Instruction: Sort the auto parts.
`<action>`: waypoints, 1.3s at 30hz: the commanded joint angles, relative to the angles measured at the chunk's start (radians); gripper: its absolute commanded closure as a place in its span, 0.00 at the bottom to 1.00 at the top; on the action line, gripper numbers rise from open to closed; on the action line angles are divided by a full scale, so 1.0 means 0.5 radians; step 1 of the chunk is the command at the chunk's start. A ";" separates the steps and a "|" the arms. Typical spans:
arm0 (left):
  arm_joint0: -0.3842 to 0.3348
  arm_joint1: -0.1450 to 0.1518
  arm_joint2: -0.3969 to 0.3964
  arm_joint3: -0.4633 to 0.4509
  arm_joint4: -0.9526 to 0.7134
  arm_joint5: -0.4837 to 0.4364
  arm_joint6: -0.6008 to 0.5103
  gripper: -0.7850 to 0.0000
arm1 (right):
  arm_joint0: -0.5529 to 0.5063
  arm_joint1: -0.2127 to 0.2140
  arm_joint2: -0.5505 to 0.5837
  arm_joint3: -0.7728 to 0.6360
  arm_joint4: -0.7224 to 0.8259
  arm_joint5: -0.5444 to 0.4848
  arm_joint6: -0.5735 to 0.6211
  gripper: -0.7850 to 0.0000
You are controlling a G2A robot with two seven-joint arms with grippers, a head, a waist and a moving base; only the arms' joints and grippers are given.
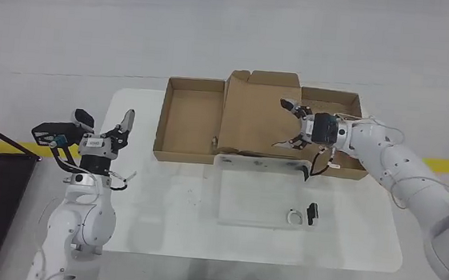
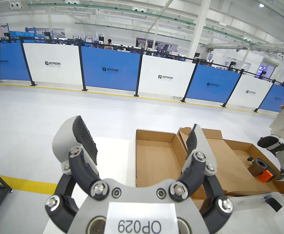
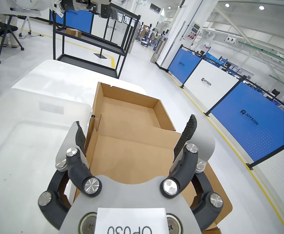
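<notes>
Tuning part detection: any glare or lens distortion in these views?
Top view: white table and clear tray blend; the black part stands out. Left wrist view: wide lens curves the fence. Right wrist view: same curving; tray nearly washed out, soft shadows in the cardboard box.

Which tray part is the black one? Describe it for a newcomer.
On the white table, find the clear tray before the cardboard boxes. Two small parts lie in its near right corner; it is the black part, not the pale ring-like part.

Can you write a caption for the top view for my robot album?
Open right gripper hovers over the cardboard box; a black part and a pale part lie in the clear tray.
</notes>
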 commanded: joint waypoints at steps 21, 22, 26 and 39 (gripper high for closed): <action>0.000 0.000 0.000 0.000 0.000 0.000 0.000 0.00 | 0.041 -0.032 0.071 -0.114 0.010 -0.117 0.422 0.00; 0.000 0.000 0.000 0.000 0.000 0.000 0.000 0.00 | 0.041 -0.032 0.071 -0.114 0.010 -0.117 0.422 0.00; 0.000 0.000 0.000 0.000 0.000 0.000 0.000 0.00 | 0.041 -0.032 0.071 -0.114 0.010 -0.117 0.422 0.00; 0.000 0.000 0.000 0.000 0.000 0.000 0.000 0.00 | -0.027 0.035 0.091 -0.342 -0.285 -0.322 0.563 0.00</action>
